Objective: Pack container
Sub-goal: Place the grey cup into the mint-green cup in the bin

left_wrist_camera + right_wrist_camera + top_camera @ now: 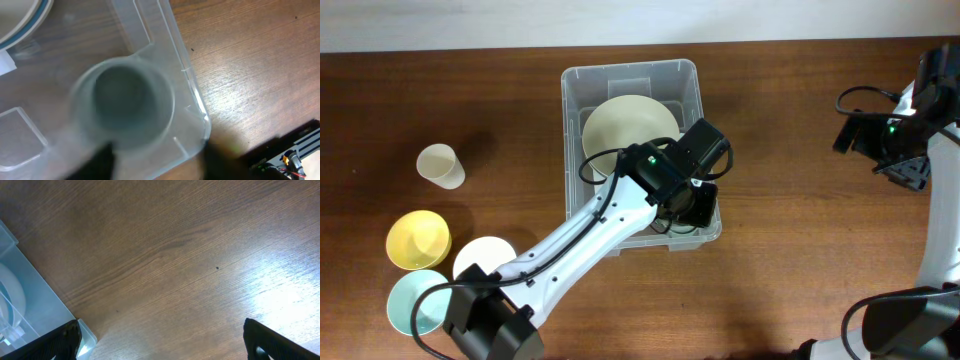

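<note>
Brown wood-grain surface (165,245) fills nearly the whole view, with a bright patch of glare towards the right edge and 1 small dark speck (217,268) near the middle. At the lower left sits a corner of the clear container (47,312) – a pale round dish (9,297) shows through its wall. The right hand (165,347) hangs over bare wood, its 2 dark fingers (60,342) spread wide – one at each bottom corner, the left one just beside the container's corner.
</note>
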You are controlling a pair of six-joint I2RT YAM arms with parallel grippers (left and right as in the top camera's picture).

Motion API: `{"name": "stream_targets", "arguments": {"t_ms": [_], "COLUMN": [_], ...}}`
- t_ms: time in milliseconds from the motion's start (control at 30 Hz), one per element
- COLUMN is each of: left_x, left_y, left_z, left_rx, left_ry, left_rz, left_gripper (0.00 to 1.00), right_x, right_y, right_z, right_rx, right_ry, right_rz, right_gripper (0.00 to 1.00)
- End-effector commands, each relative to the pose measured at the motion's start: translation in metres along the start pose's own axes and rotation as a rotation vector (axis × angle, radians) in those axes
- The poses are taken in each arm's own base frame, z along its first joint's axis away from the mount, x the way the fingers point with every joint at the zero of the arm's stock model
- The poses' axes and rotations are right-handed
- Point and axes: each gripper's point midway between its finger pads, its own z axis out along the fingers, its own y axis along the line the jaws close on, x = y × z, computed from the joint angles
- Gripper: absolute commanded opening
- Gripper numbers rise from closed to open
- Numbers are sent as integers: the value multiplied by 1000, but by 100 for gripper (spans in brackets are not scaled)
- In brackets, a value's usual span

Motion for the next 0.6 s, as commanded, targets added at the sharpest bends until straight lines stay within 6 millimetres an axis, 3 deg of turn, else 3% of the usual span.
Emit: {"name": "stream_targets", "arguments": {"t_ms": [0,100,267,300,367,400,433,567], "left_x": [0,-20,-60,-68,-72,-72,-70,-56], "left_y": [-4,12,85,116,164,181,214,309], "left_z": [0,-20,-94,-119,-145,-152,-162,-177], "left_rx": [17,-45,-235,-284,-333,-349,-383,-483], "left_ry": [3,-66,-240,-291,-338,-347,-353,-339], "left_rz": [50,34,-103,-174,-288,-330,-406,-603], "left_gripper": [87,97,99,99,99,99,99,99], "right_x": [1,1,1,1,1,1,1,1], "right_y": [-5,-5,-5,-5,-5,-5,-5,-5], "right_z": [3,3,3,3,3,3,3,3], "right_rx": [17,17,17,17,17,17,17,17], "right_ry": [9,9,8,9,8,8,8,9], "right_rz": [0,-1,-1,-1,-1,-1,-1,-1], "right_gripper": [99,99,99,99,99,99,99,99]}}
